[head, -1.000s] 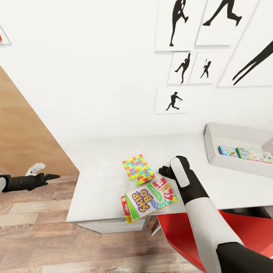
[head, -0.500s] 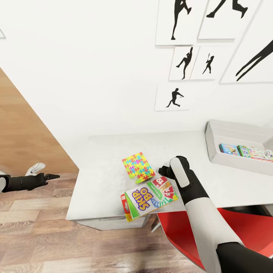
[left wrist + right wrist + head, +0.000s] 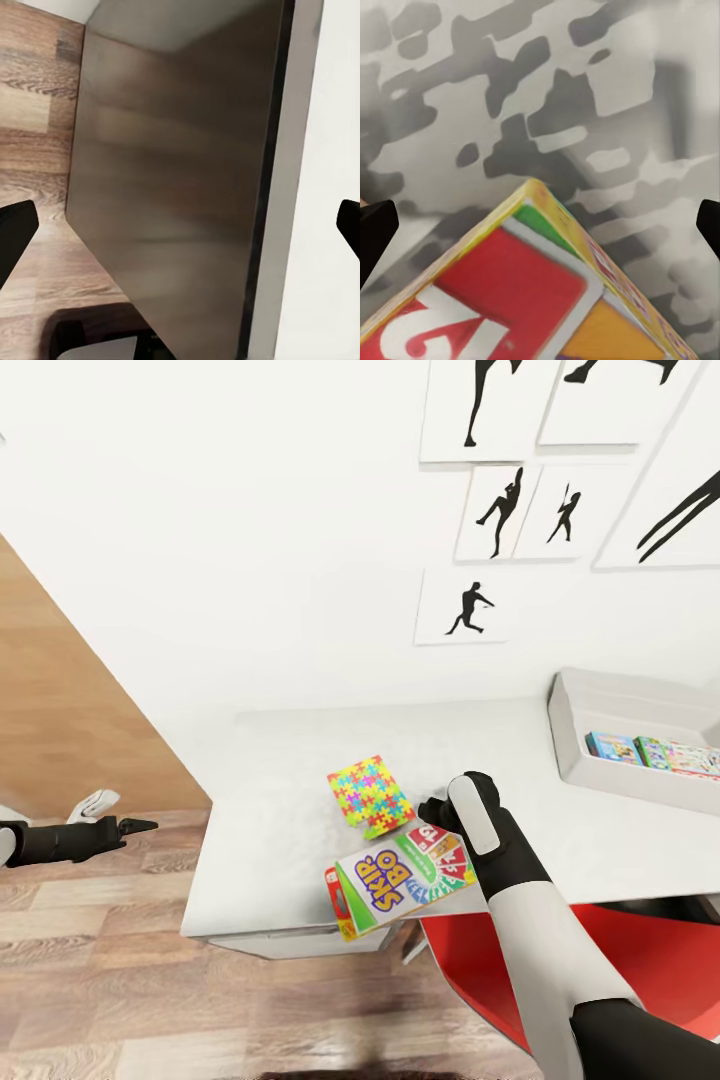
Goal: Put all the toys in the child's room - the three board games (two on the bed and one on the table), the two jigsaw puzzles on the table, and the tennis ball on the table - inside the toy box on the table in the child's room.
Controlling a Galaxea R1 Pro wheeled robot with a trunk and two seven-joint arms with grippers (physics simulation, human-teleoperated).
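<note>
Lying on the worktop [image 3: 280, 840] near its front edge, the Skip-Bo board game [image 3: 400, 875] overhangs slightly. The jigsaw puzzle [image 3: 368, 797] sits just behind it. The right hand [image 3: 436, 812], fingers spread wide, hovers at the game's corner [image 3: 540, 285]. The toy box [image 3: 600, 730] is cut off at the frame edge. The left hand [image 3: 125, 826] is wide apart, off the worktop.

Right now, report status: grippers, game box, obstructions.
Right gripper open, over the Skip-Bo box corner, holding nothing. Left gripper open, off the table. Jigsaw puzzle beside box. Toy box at right; path clear.
</note>
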